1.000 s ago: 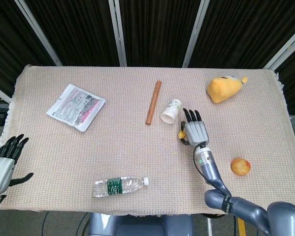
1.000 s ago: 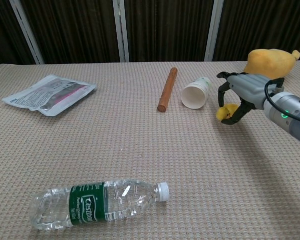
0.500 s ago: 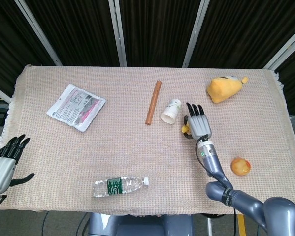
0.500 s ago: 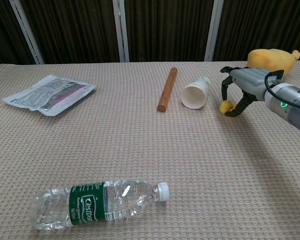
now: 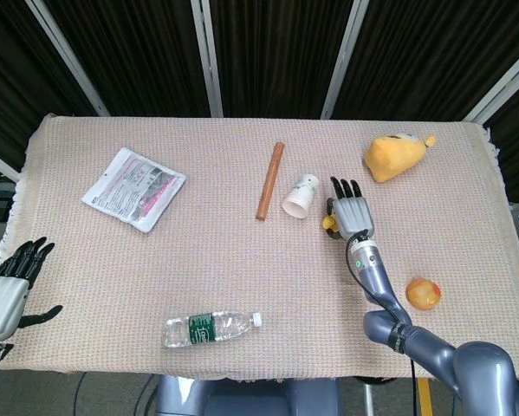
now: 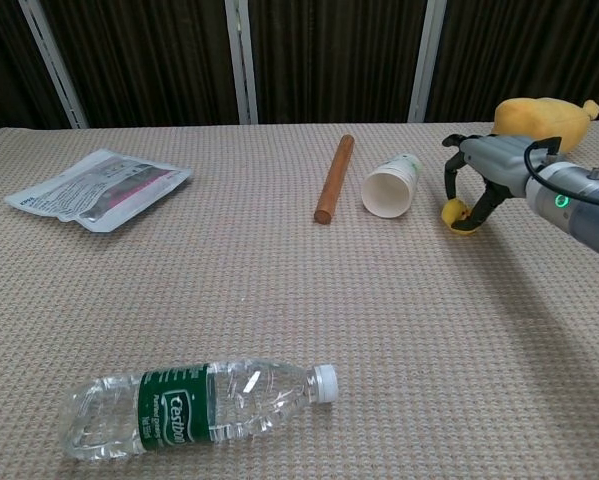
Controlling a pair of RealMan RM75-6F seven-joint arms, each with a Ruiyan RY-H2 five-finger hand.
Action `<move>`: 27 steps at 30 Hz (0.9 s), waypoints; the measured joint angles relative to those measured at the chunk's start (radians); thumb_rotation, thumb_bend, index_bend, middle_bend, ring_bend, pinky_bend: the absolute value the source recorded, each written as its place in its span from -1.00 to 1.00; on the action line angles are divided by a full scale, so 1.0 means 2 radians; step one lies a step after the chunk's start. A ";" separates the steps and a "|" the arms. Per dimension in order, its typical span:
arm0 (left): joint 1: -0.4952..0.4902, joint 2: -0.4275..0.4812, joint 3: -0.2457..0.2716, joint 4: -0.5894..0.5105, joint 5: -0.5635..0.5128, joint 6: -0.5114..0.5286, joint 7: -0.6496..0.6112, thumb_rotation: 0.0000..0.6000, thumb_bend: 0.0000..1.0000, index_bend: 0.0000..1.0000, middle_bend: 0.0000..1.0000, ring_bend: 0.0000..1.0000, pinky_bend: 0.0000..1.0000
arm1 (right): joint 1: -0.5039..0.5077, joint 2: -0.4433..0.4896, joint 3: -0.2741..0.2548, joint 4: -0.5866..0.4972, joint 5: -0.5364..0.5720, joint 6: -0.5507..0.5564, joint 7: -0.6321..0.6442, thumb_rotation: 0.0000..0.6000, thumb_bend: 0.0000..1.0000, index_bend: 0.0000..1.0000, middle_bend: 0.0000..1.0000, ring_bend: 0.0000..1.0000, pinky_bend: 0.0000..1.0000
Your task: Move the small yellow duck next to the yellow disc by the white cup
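Note:
The small yellow duck (image 5: 329, 224) (image 6: 453, 212) hangs low over the table just right of the white cup (image 5: 300, 196) (image 6: 390, 187), which lies on its side. My right hand (image 5: 350, 212) (image 6: 491, 163) arches over the duck and pinches it between thumb and fingers. Well behind the hand, near the front right of the table, lies the yellow disc (image 5: 424, 293); the chest view does not show it. My left hand (image 5: 8, 284) hovers off the table's front left corner with its fingers spread and nothing in them.
A wooden stick (image 5: 269, 180) (image 6: 333, 178) lies left of the cup. A yellow plush toy (image 5: 396, 155) (image 6: 539, 120) sits at the back right. A printed packet (image 5: 133, 188) (image 6: 101, 188) is at the left, a water bottle (image 5: 211, 328) (image 6: 194, 405) near the front edge.
My right hand has carried the duck farther from me and a little right, ending beside the white cup. The left hand has stayed put.

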 measured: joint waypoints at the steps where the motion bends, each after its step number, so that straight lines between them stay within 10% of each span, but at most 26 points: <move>1: 0.000 0.000 0.000 0.000 0.000 0.000 0.000 1.00 -1.00 -1.00 -1.00 -1.00 -0.61 | 0.001 -0.001 -0.001 0.004 0.000 -0.001 0.002 1.00 -0.65 0.02 -1.00 -1.00 -1.00; 27: -0.002 0.001 0.000 0.000 0.002 0.001 -0.007 1.00 -1.00 -1.00 -1.00 -1.00 -0.61 | 0.007 0.009 -0.014 0.022 -0.014 -0.007 0.038 1.00 -0.66 -0.23 -1.00 -1.00 -1.00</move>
